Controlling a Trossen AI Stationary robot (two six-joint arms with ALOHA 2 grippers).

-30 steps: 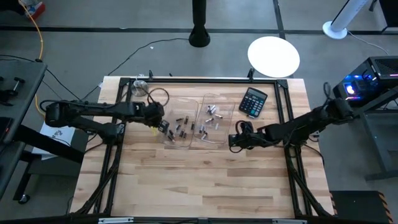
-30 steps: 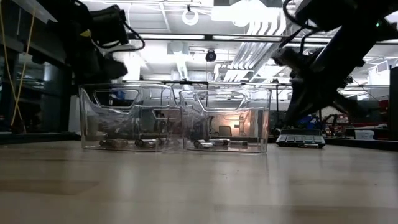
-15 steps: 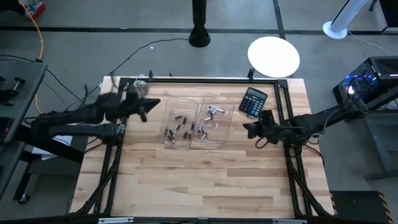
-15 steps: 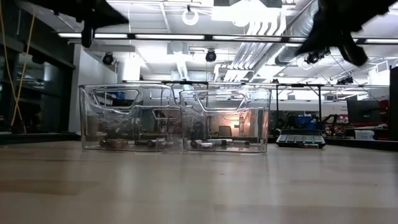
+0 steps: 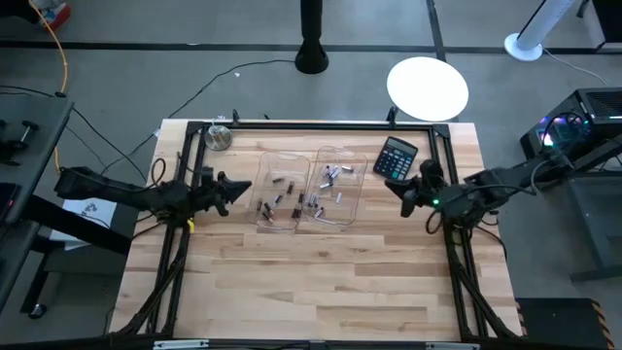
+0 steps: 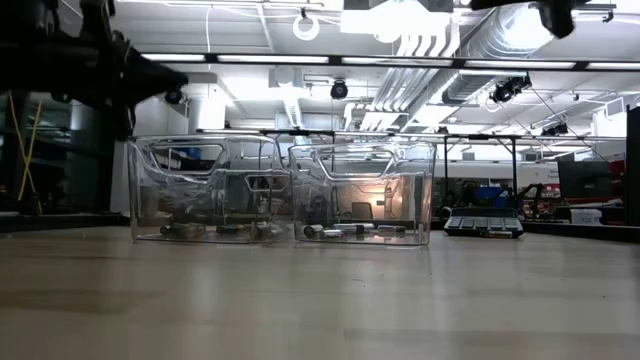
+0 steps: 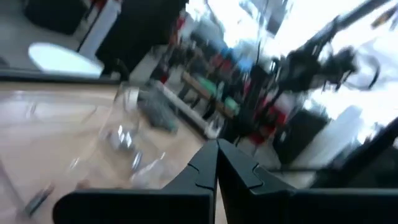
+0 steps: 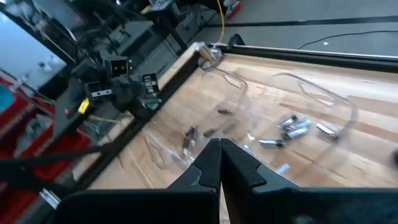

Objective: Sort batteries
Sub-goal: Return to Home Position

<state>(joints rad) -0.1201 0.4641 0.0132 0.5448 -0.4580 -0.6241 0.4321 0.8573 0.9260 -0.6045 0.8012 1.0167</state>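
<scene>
The left arm (image 5: 117, 187) and right arm (image 5: 505, 178) are matte black, slim links with bulkier joints. The left hand (image 5: 236, 185) and right hand (image 5: 401, 190) end in black wedge-shaped fingers (image 8: 205, 168) with stepped inner edges. A green light (image 5: 436, 202) glows just behind the right hand. A yellow tag (image 8: 83, 107) and white labels (image 8: 118, 65) sit near the left hand.

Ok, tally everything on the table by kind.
Bins: 2, the left bin and the right bin
Calculator: 1
Silvery round object: 1
Batteries: too small to count exactly; dark ones in the left bin, silvery ones in the right bin
Total: 4, batteries aside
</scene>
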